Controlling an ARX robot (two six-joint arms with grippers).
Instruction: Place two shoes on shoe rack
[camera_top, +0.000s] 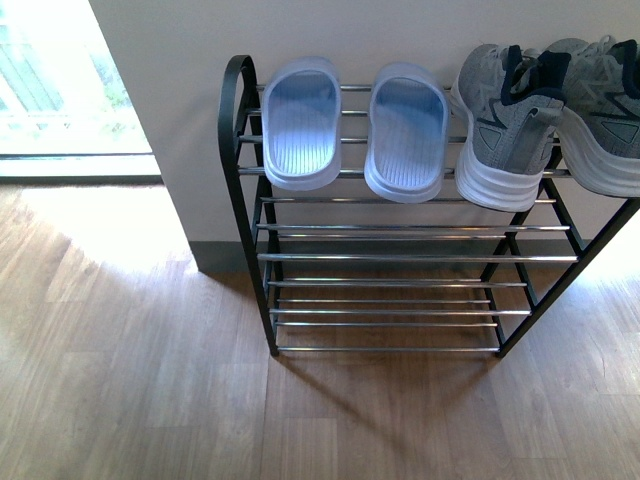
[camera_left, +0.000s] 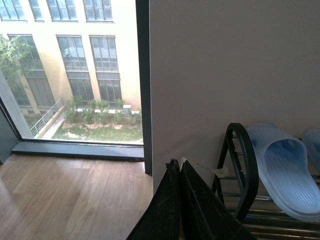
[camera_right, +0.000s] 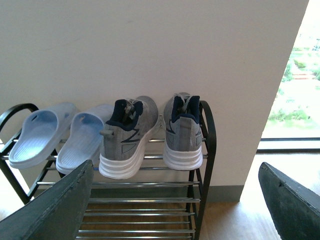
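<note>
- Shoes: we see all four on the top tier of the four-tier black-framed shoe rack (camera_top: 238, 150) with thin chrome bars, standing on a wood floor (camera_top: 130, 380) against a pale wall (camera_top: 330, 30).
- Pale blue ribbed rubber slides (camera_top: 302, 120) (camera_top: 406, 128) sit side by side at the rack's left end, just beside the arched side.
- Grey knit sneakers with thick white soles and navy lining (camera_top: 500, 125) (camera_top: 605, 115) sit at the right end, heels overhanging the front bar; the inner one is just beside the nearer slide.
- Lower three tiers carry nothing.
- Left gripper (camera_left: 180, 167): jaws pressed together, holding nothing, near the rack's left arch.
- Right gripper (camera_right: 175, 210): jaws spread wide, nothing between them, facing the sneakers.
- We see neither arm in the front view.
</note>
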